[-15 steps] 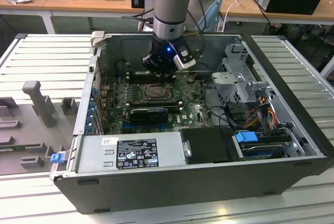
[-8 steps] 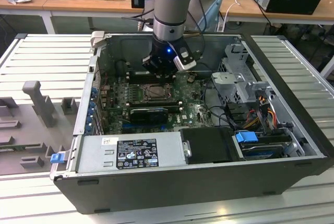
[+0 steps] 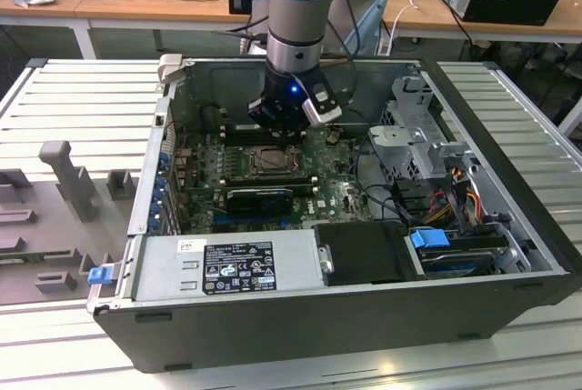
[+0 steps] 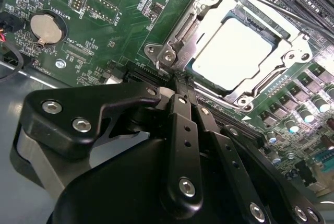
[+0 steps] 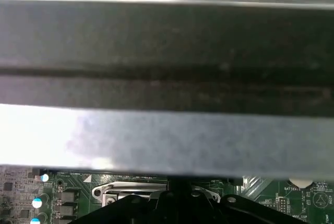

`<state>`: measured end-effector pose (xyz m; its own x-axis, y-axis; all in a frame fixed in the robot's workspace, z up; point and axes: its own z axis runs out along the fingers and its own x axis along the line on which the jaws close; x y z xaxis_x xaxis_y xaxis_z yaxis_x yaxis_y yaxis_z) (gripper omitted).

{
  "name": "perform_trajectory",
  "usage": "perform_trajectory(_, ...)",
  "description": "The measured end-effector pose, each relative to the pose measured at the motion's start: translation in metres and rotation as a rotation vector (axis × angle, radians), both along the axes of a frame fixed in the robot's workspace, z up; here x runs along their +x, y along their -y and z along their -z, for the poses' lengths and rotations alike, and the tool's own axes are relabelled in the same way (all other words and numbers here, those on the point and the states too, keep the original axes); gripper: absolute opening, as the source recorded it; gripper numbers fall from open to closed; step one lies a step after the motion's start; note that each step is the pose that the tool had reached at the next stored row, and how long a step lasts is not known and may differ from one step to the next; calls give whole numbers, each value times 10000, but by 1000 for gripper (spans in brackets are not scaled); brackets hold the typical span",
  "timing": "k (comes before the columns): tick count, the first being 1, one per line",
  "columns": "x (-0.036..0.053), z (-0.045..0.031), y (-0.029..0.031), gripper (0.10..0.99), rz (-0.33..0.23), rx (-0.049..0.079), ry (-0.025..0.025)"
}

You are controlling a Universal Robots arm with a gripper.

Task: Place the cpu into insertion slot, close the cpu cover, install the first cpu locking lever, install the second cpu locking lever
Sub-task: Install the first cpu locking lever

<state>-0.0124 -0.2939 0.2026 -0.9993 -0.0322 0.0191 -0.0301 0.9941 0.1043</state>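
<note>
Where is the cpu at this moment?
In the second wrist view, the cpu sits in the socket on the green motherboard, framed by the cpu cover, just beyond the gripper.

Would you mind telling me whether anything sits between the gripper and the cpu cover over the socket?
Nothing visible does. In the second wrist view the gripper has its jaws together right at the edge of the cpu cover, which lies down around the cpu.

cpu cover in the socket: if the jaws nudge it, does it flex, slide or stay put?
The cpu cover looks like thin stamped metal framing the cpu, so probably stiff, springing slightly at its edges. It lies flat around the chip, so it likely won't slide. The gripper, jaws together, sits at its corner; bare metal there may be slippery.
</note>
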Motion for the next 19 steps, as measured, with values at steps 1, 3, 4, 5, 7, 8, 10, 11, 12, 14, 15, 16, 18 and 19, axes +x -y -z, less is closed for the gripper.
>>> perform_trajectory(1, 0, 3, 0, 106, 2, -5, -1)
perform_trajectory(3, 0, 15, 0, 106, 9, -12, -1)
perform_trajectory(4, 0, 18, 0, 106, 11, -13, -1)
perform_trajectory(5, 2, 24, 0, 106, 10, -14, -2)
perform_trajectory(7, 4, 26, 1, 106, 10, -7, -1)
perform_trajectory(8, 5, 26, 1, 106, 10, 7, -2)
perform_trajectory(10, 5, 27, 0, 106, 10, 46, 0)
perform_trajectory(11, 5, 27, -1, 106, 10, 70, 0)
perform_trajectory(12, 5, 25, -1, 106, 10, 97, 1)
perform_trajectory(14, 5, -38, -2, 106, 10, 113, 1)
perform_trajectory(15, 6, -85, -3, 106, 9, 114, 5)
perform_trajectory(16, 6, -157, -2, 106, 8, 112, 11)
perform_trajectory(18, 5, -185, 3, 106, 8, 113, 17)
perform_trajectory(19, 5, -185, 15, 106, 10, 114, 17)
